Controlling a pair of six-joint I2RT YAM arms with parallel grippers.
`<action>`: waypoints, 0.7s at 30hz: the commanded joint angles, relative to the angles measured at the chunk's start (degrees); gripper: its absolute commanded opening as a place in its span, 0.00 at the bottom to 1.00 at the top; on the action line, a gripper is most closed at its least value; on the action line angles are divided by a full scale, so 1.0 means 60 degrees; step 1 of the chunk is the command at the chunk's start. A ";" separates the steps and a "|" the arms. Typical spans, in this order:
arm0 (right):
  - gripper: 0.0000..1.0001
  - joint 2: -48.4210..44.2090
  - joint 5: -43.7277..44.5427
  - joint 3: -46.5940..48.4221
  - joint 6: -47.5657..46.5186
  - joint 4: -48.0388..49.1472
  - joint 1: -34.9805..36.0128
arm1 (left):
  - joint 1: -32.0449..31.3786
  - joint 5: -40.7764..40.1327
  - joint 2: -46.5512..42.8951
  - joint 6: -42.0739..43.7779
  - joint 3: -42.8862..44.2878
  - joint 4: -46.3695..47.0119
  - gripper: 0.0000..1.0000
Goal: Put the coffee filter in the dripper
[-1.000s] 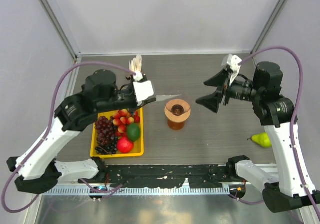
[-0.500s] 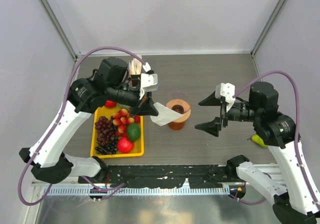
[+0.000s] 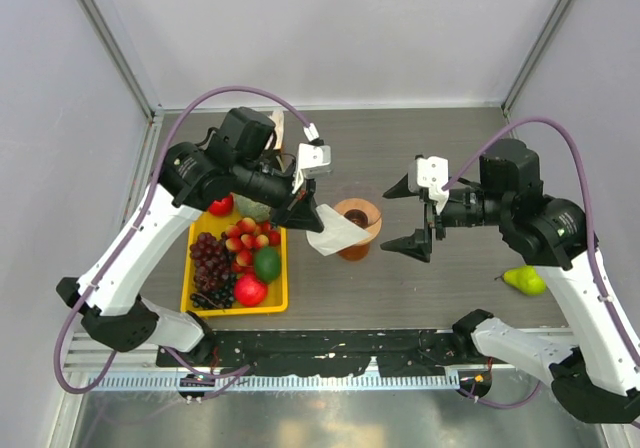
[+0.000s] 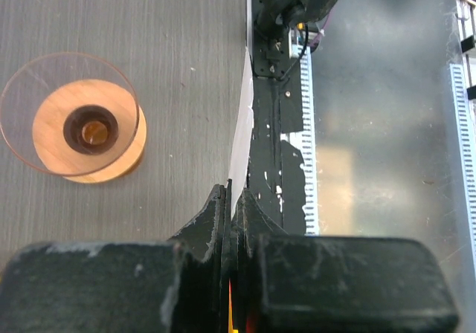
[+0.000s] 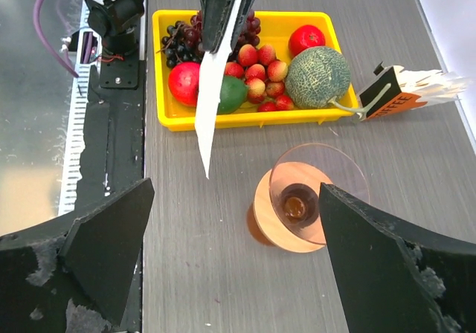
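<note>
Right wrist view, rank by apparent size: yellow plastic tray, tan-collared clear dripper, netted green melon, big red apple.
1. yellow plastic tray
2. tan-collared clear dripper (nearer camera, so unsure versus melon)
3. netted green melon
4. big red apple

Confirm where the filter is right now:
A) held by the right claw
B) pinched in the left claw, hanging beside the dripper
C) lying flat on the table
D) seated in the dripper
B: the left claw is shut on the filter, which hangs edge-on beside the dripper, not in it. The right claw is open and empty.
</note>
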 commanded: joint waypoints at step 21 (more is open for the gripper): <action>0.43 0.1187 -0.0137 0.0393 0.3832 0.2376 0.0928 | -0.0589 0.0543 0.0735 0.0681 0.1428 0.0380 0.00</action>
